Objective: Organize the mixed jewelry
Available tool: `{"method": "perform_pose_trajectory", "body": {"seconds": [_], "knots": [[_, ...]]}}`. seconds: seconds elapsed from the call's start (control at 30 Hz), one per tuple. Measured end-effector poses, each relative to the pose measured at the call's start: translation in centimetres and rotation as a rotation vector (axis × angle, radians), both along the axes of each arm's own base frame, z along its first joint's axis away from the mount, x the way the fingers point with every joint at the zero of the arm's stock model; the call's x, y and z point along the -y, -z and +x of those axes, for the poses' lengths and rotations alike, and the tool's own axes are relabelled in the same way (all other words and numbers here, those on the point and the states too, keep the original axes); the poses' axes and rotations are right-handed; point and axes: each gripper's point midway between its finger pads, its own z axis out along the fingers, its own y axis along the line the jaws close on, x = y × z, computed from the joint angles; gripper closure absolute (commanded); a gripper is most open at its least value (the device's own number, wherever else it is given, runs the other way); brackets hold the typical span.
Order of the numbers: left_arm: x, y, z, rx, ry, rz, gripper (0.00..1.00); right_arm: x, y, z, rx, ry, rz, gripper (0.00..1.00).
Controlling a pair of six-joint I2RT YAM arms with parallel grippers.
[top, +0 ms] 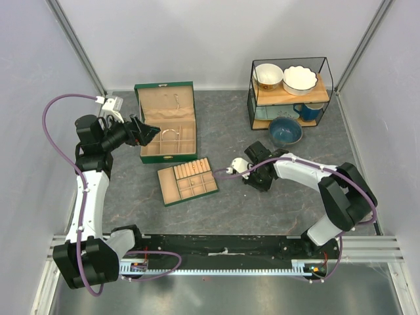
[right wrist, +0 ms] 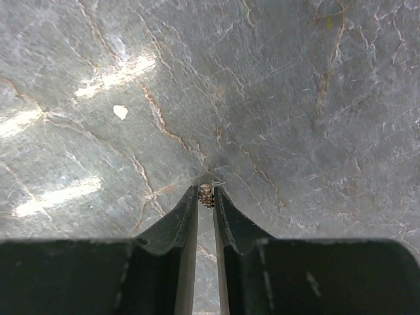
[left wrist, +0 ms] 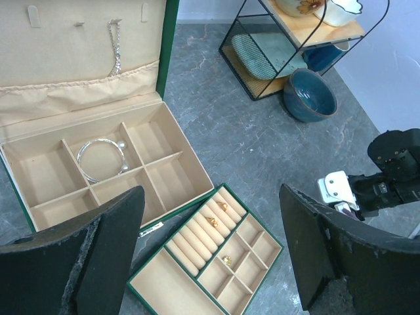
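One tiny knobbly gold-brown stud (right wrist: 206, 195)

Left arm (top: 88, 197): rises from its base at lower left of the top view, elbow folded near the left edge. Left gripper (top: 146, 131) points right, jaws wide apart.

Right arm (top: 308, 172): bends at the right edge and reaches left toward frame centre, wrist low. Right gripper (top: 230, 170) is angled downward, jaws nearly together. In the wrist view its fingertips (right wrist: 220, 197) pinch a tiny gold-brown stud (right wrist: 206, 194).
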Motion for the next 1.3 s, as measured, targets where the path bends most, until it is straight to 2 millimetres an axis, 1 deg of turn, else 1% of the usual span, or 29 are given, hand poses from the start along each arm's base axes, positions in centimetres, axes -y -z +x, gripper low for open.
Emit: {"method": "perform_pose_trajectory", "body": {"seconds": [0.1,0.17,0.33,0.4,0.53,0.6,0.7,0.9,0.97,1.1,1.2,1.3], "knots": [[0.0,0.0,0.0,0.0,0.0,0.0,0.09,-0.2,-0.5,-0.1,-0.014,-0.001,0.006,0.78],[0.0,0.0,0.0,0.0,0.0,0.0,0.09,-0.7,-1.2,0.2,-0.015,-0.001,0.021,0.78],[0.0,0.0,0.0,0.0,0.0,0.0,0.09,-2.9,-4.1,2.2,0.03,-0.009,0.096,0.79],[0.0,0.0,0.0,0.0,0.0,0.0,0.09,-3.6,-4.9,2.8,0.044,-0.012,0.119,0.79],[0.0,0.0,0.0,0.001,0.0,0.001,0.09,-4.2,-5.2,2.6,0.034,-0.023,0.13,0.78],[0.0,0.0,0.0,0.001,0.0,0.001,0.09,-5.0,-5.4,2.7,0.03,-0.037,0.133,0.77],[0.0,-0.1,0.0,0.003,0.0,0.001,0.09,-7.0,-6.0,2.9,0.036,-0.07,0.149,0.76],[0.0,-0.1,0.0,0.003,0.0,0.001,0.09,-13.4,-7.7,3.5,0.062,-0.168,0.215,0.76],[0.0,0.0,0.0,0.003,-0.001,0.001,0.09,-15.8,-7.9,3.7,0.06,-0.2,0.238,0.76],[-0.2,0.0,0.2,0.003,-0.013,0.004,0.09,-19.3,-7.6,3.7,0.055,-0.246,0.264,0.76],[-0.7,0.1,0.5,0.001,-0.049,0.015,0.1,-21.0,-7.0,3.2,0.04,-0.271,0.269,0.76],[-1.3,0.3,0.8,-0.004,-0.088,0.025,0.1,-22.1,-6.2,2.5,0.023,-0.292,0.265,0.76]]}}
